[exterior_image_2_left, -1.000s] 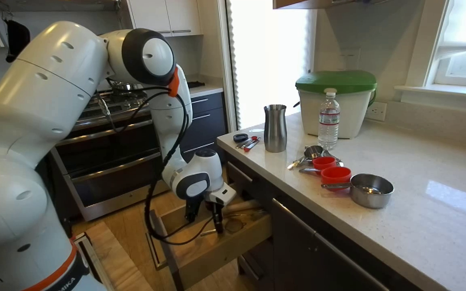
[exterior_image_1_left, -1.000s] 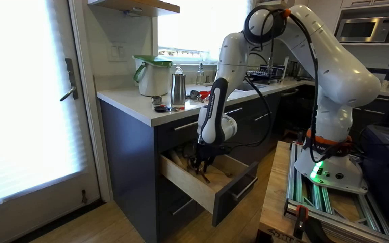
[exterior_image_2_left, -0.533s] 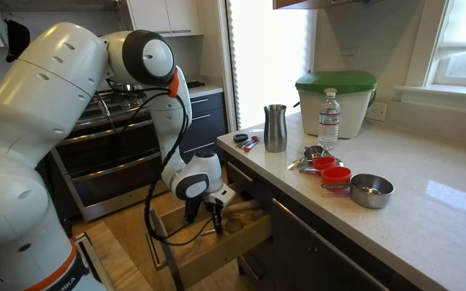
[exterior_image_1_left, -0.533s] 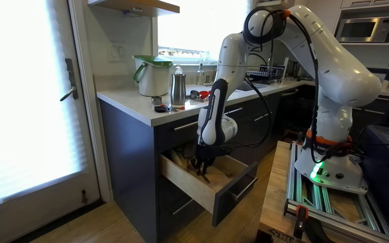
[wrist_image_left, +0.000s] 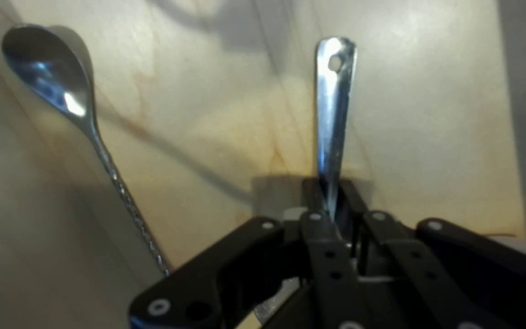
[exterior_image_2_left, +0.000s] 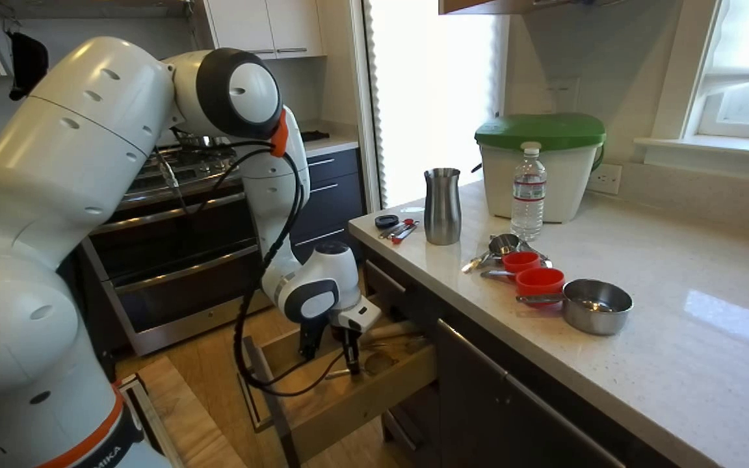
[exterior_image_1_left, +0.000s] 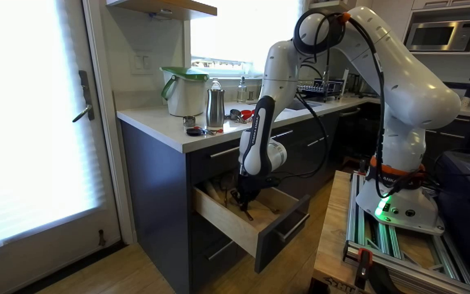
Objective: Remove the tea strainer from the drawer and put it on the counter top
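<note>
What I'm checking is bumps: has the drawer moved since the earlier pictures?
Yes, slightly: judged against the counter top in an exterior view, the drawer has slid a touch inward.

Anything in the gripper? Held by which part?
The tea strainer, by its metal handle: gripper shut partway along it, holed end sticking out.

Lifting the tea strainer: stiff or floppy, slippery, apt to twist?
The tea strainer is likely stiff: its handle looks straight and metal. It may be slippery, since that surface is shiny. It could also twist in the end effector, which pinches it by the narrow handle.
</note>
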Controlling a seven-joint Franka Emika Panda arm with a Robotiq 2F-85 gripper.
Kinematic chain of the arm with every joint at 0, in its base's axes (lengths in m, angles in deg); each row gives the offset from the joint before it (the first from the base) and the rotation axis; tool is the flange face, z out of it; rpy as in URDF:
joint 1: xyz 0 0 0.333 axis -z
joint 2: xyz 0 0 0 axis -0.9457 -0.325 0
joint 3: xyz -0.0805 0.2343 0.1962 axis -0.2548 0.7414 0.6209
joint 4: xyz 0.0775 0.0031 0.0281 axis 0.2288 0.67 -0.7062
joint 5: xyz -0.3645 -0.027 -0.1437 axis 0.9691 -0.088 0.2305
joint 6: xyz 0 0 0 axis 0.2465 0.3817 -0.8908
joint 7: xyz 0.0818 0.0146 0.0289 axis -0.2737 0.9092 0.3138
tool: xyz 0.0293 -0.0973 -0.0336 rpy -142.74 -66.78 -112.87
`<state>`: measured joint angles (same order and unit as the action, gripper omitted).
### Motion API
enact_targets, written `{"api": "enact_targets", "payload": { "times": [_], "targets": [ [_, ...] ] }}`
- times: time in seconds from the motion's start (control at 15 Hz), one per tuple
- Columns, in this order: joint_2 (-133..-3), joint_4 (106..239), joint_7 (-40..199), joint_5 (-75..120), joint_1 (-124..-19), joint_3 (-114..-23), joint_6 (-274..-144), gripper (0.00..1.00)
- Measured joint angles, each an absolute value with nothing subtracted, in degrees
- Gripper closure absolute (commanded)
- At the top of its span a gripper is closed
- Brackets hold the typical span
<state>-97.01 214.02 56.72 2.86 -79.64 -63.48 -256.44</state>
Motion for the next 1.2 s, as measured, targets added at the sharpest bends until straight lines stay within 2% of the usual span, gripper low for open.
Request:
{"api": "enact_targets", "payload": {
  "times": [0.67, 1.2],
  "targets": [
    [-96.67, 213.87, 56.75, 2.86, -80.96, -64.37, -255.11, 0.97],
    [-88.66, 217.82, 56.75, 2.86, -81.82, -64.92, -248.73, 0.97]
  ]
}}
